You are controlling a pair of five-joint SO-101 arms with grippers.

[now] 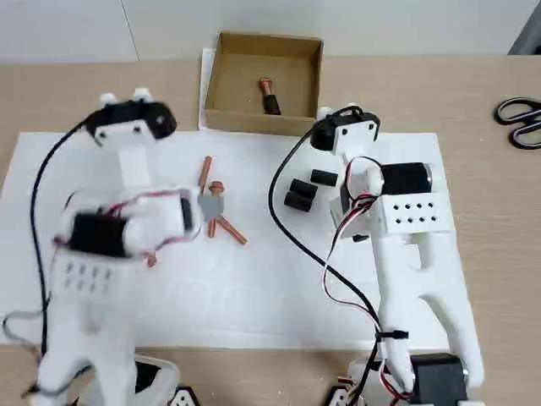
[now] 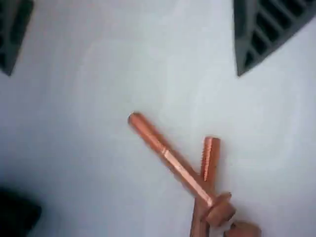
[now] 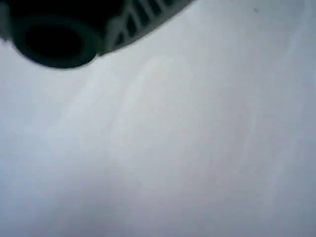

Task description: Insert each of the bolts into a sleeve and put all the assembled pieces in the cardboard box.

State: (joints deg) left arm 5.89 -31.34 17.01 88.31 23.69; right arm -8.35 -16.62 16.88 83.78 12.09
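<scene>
Several copper bolts (image 1: 221, 222) lie on the white mat (image 1: 254, 288); two of them cross (image 2: 170, 160) just below my left gripper (image 2: 123, 74), which hangs open over them with nothing between its fingers (image 2: 261, 34). Three black sleeves (image 1: 303, 190) lie on the mat beside the right arm. My right gripper (image 1: 353, 228) is low over the mat and shut on another black sleeve (image 3: 54, 44), seen end-on against a grey finger (image 3: 143, 17). The cardboard box (image 1: 221, 85) at the back holds one assembled bolt and sleeve (image 1: 269, 95).
Scissors (image 1: 520, 120) lie at the far right on the bare wood table. A single bolt (image 1: 150, 260) lies half under the left arm. The front part of the mat is bare. Cables hang from both arms.
</scene>
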